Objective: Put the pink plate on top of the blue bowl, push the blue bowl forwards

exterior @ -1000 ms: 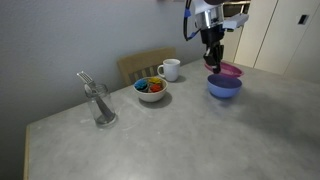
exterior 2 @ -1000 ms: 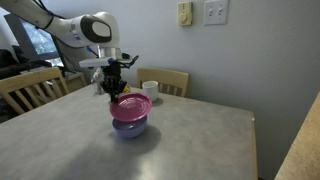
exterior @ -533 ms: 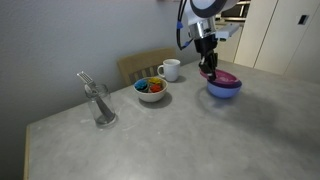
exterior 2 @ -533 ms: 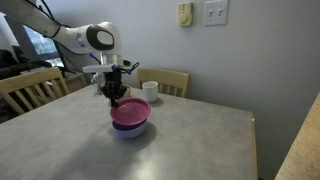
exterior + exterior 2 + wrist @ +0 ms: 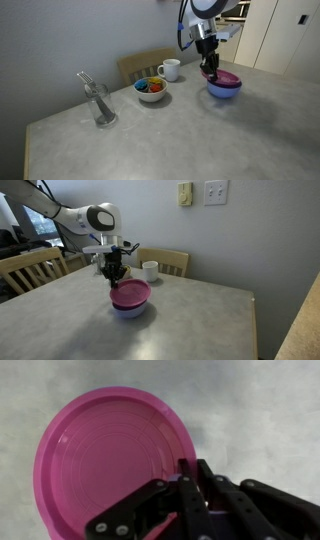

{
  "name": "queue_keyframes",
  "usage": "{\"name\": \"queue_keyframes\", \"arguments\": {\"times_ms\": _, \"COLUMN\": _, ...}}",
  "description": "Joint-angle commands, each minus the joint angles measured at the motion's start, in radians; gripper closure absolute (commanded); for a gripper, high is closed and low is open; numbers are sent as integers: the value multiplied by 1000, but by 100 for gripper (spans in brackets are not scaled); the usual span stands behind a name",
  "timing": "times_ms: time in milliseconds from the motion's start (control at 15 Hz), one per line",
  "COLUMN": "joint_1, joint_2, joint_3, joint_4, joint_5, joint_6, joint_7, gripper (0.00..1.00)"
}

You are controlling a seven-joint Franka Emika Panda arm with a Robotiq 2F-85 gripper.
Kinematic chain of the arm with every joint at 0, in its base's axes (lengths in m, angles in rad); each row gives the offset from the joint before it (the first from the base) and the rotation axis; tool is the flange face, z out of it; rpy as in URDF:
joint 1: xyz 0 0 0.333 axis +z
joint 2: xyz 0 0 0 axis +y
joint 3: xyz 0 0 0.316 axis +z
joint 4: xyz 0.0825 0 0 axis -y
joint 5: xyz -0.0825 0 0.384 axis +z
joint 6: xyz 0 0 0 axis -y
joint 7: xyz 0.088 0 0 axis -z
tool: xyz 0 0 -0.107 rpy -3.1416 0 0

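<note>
The pink plate (image 5: pixel 226 78) is held tilted over the blue bowl (image 5: pixel 224 91) on the grey table; both also show in an exterior view, plate (image 5: pixel 131 293) over bowl (image 5: pixel 129 309). In the wrist view the plate (image 5: pixel 110 455) fills the left side and hides the bowl. My gripper (image 5: pixel 210 71) (image 5: pixel 113 279) (image 5: pixel 190 472) is shut on the plate's rim at its edge, fingers pinched together.
A white bowl with colourful contents (image 5: pixel 151 90) and a white mug (image 5: pixel 170 69) (image 5: pixel 150 270) stand near a wooden chair (image 5: pixel 145 64). A clear glass with utensils (image 5: pixel 99 103) stands further along the table. Another chair (image 5: pixel 30 268) is by the table edge.
The gripper lowered the pink plate from a tilted hold above the bowl down, still tilted, towards the blue bowl one second ago; since half a second ago nothing has visibly moved.
</note>
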Motion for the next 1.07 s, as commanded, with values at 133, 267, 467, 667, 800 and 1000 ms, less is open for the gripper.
{"name": "queue_keyframes", "arguments": {"times_ms": 133, "joint_1": -1, "joint_2": -9, "joint_3": -8, "joint_4": -28, "joint_5": -21, "joint_6": -19, "joint_7": 30, "gripper": 97}}
{"name": "queue_keyframes", "arguments": {"times_ms": 267, "joint_1": -3, "joint_2": -9, "joint_3": -10, "joint_4": -37, "joint_5": -19, "joint_6": -17, "joint_7": 32, "gripper": 97}}
{"name": "queue_keyframes", "arguments": {"times_ms": 467, "joint_1": -4, "joint_2": -5, "joint_3": -11, "joint_4": -44, "joint_5": -21, "joint_6": -14, "joint_7": 34, "gripper": 63}}
{"name": "queue_keyframes", "arguments": {"times_ms": 667, "joint_1": -4, "joint_2": -8, "joint_3": -9, "joint_4": -53, "joint_5": -19, "joint_6": -9, "joint_7": 33, "gripper": 50}}
{"name": "queue_keyframes", "arguments": {"times_ms": 800, "joint_1": -5, "joint_2": -18, "joint_3": -8, "joint_4": -65, "joint_5": -18, "joint_6": -4, "joint_7": 31, "gripper": 36}}
{"name": "queue_keyframes", "arguments": {"times_ms": 1000, "joint_1": 0, "joint_2": -53, "joint_3": -3, "joint_4": -108, "joint_5": -26, "joint_6": -11, "joint_7": 15, "gripper": 14}}
